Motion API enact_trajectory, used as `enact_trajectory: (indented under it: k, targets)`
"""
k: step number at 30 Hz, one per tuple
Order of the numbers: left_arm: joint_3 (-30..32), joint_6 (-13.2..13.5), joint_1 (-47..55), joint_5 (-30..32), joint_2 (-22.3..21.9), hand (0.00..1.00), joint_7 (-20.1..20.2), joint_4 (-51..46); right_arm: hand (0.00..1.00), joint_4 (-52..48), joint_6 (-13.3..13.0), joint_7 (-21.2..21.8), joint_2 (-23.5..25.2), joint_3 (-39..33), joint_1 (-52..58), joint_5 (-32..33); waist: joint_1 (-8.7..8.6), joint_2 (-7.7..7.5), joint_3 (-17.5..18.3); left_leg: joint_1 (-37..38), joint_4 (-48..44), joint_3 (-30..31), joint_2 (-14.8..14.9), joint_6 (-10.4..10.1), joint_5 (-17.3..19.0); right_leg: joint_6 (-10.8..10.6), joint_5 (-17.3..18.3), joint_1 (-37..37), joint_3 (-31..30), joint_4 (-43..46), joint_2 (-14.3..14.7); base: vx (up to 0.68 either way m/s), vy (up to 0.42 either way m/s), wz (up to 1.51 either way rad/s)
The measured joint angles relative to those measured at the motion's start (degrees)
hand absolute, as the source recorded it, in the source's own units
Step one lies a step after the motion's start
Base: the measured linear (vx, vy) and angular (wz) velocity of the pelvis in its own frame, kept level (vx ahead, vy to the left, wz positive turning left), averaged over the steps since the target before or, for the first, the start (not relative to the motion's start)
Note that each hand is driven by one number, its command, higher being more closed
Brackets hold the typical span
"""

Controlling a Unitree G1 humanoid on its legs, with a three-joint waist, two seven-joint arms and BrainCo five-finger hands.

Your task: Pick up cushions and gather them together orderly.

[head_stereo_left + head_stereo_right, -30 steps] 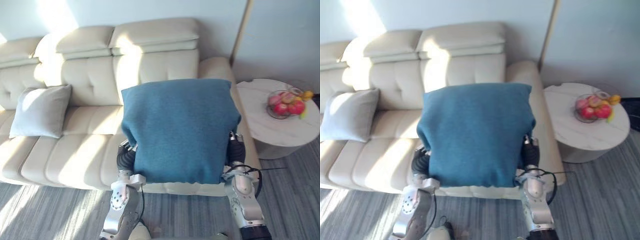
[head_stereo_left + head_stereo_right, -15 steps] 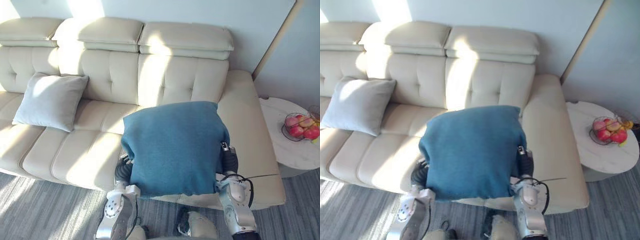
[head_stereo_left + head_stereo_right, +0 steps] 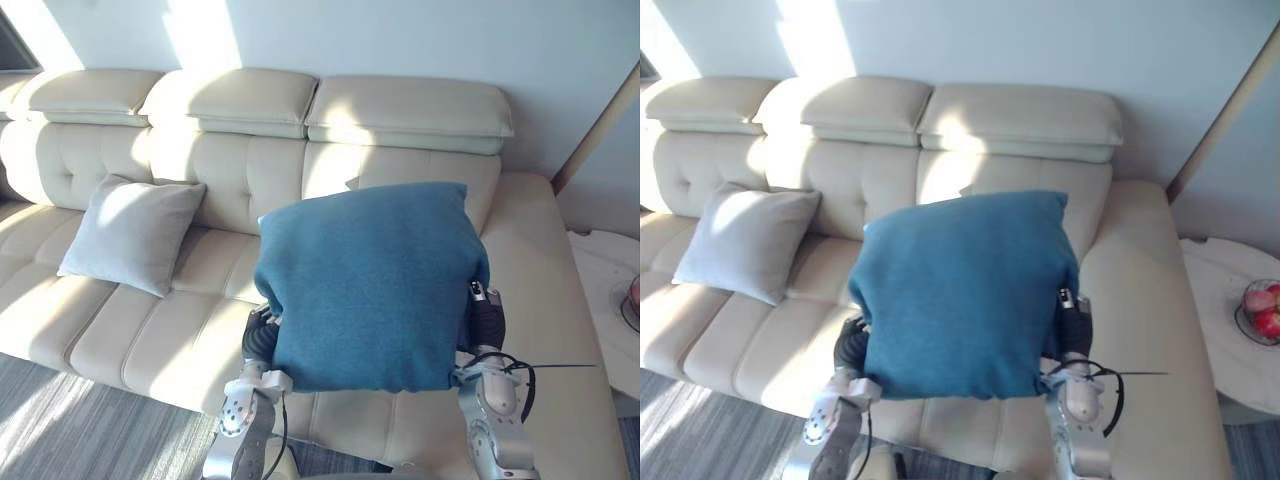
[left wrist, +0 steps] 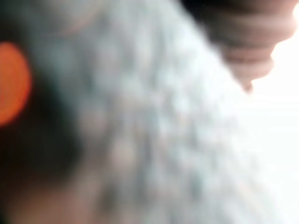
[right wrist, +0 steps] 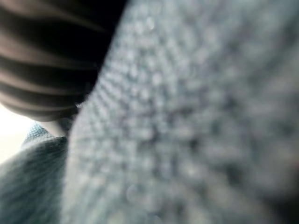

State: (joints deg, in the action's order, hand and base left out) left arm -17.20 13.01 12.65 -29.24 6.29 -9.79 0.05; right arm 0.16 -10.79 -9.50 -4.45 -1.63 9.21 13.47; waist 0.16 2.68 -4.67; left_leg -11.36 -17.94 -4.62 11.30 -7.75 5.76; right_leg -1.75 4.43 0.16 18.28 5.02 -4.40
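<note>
Blue cushion (image 3: 370, 285) sits btw left robot hand (image 3: 260, 338) & right robot hand (image 3: 487, 318), above the sofa (image 3: 150, 330). Both hands are holding it. 2 cushions total: grey cushion (image 3: 132, 233) on the sofa at 9 o'clock.

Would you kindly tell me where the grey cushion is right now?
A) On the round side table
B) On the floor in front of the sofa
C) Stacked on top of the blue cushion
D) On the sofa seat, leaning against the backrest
D: the grey cushion sits on the seat of the sofa toward the robot's left, propped against the backrest, apart from the blue cushion, which is held up in front.
</note>
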Motion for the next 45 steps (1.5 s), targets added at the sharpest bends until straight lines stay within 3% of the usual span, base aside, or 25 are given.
enact_trajectory:
  k: [2,6,14,19,21,23,26,32,39,40,41,45]
  targets:
    - [0.00,-0.75,0.28,-0.01,0.03,1.00,0.00,0.55,1.00,1.18,0.49,0.00,0.13,-0.03,0.19,-0.01,-0.28,-1.24,0.22,2.03,1.82,-1.17,-2.07,0.02,-0.01,-0.96,-0.62,1.19,-1.14,-1.19,-2.25,0.12,0.227,-0.09]
    - [-0.10,-0.91,0.90,0.00,0.03,1.00,0.00,0.53,1.00,1.34,0.57,0.10,0.00,-0.05,0.32,-0.10,-0.59,-1.24,0.82,7.10,8.92,-1.57,-5.12,1.65,-2.49,-1.15,-0.71,2.95,-2.47,-1.47,-4.66,0.06,0.103,0.10]
    - [-1.08,-1.06,0.88,1.82,0.00,1.00,-0.02,0.33,1.00,1.34,0.70,-0.25,-0.11,-0.67,0.41,-2.76,-1.56,-1.33,1.18,13.46,22.15,-2.71,-5.24,0.49,-9.47,-1.22,-0.76,2.62,-3.81,-1.41,-3.76,-0.03,-0.038,-0.06]
    - [-0.68,-0.88,-1.58,4.82,0.11,1.00,-1.16,-0.18,1.00,1.37,0.96,-1.87,-0.10,-0.52,-2.17,-6.97,-1.51,-1.89,1.30,10.60,22.95,-5.77,-5.36,0.26,-10.20,-2.18,-2.28,-2.50,-6.65,-1.52,-3.82,-0.10,0.013,-0.33]
    - [0.64,-0.81,-5.89,6.55,0.11,1.00,-3.21,-0.10,1.00,3.33,1.18,-3.47,-0.25,-0.35,-8.76,-9.13,-1.74,-2.12,-0.23,7.02,22.35,-7.32,-5.42,0.55,-11.06,-2.21,-4.34,-6.75,-8.19,-1.65,-3.90,-0.18,0.057,-0.42]
    - [3.21,-0.26,-15.19,7.28,0.61,1.00,-5.56,0.69,1.00,7.32,1.24,-5.88,-0.80,-0.25,-19.71,-10.90,-1.80,-2.70,-3.86,0.83,19.15,-8.80,-5.38,0.69,-11.00,-2.39,-6.69,-12.23,-9.60,-1.63,-4.27,-0.25,0.064,-0.28]
    - [6.03,0.33,-30.78,8.93,4.29,1.00,-9.47,4.83,1.00,15.27,1.92,-9.16,-4.91,0.70,-37.41,-13.19,-1.48,-2.26,-7.73,-7.82,15.76,-9.26,-5.02,1.16,-11.51,-2.37,-10.35,-19.46,-10.58,-2.42,-4.55,-0.22,0.028,-0.14]
    - [9.55,2.31,-58.92,8.91,10.55,1.00,-16.75,17.90,1.00,30.35,3.09,-14.17,-12.23,2.17,-68.86,-13.47,-0.62,-1.39,-14.74,-16.36,15.93,-8.91,-5.25,2.56,-16.30,-2.00,-13.93,-27.90,-10.40,-2.47,-4.51,-0.16,-0.003,0.03]
    - [10.44,3.01,-86.46,8.89,16.94,1.00,-18.25,38.04,1.00,44.62,3.01,-17.50,-15.62,1.95,-91.92,-13.41,-1.07,-1.22,-20.41,-25.31,15.99,-7.27,-5.70,3.97,-19.13,-1.79,-16.10,-36.04,-9.37,-2.53,-4.75,-0.07,-0.012,0.08]
    - [10.01,2.99,-90.84,8.86,17.97,0.00,-18.24,42.36,1.00,47.94,3.00,-17.66,-15.98,1.98,-95.50,-13.36,-1.09,-1.29,-20.76,-27.77,15.98,-7.26,-5.71,4.05,-19.58,-1.88,-16.95,-38.28,-9.39,-3.13,-4.74,-0.06,-0.015,0.00]
    - [9.08,2.86,-94.42,8.87,18.84,0.00,-18.18,46.18,0.00,51.29,3.04,-17.92,-16.05,1.96,-98.85,-13.29,-1.15,-1.26,-21.71,-29.51,16.00,-7.27,-5.74,4.08,-19.87,-1.94,-17.85,-39.58,-9.40,-4.13,-4.72,-0.05,-0.008,-0.01]
    - [8.96,2.53,-99.35,8.93,19.23,0.00,-17.34,53.79,0.00,58.66,3.62,-18.10,-16.52,1.92,-103.51,-11.05,-1.22,-1.34,-24.01,-34.11,15.70,-7.33,-5.71,4.40,-20.25,-1.91,-19.51,-43.30,-9.52,-5.87,-4.73,0.00,0.000,0.00]
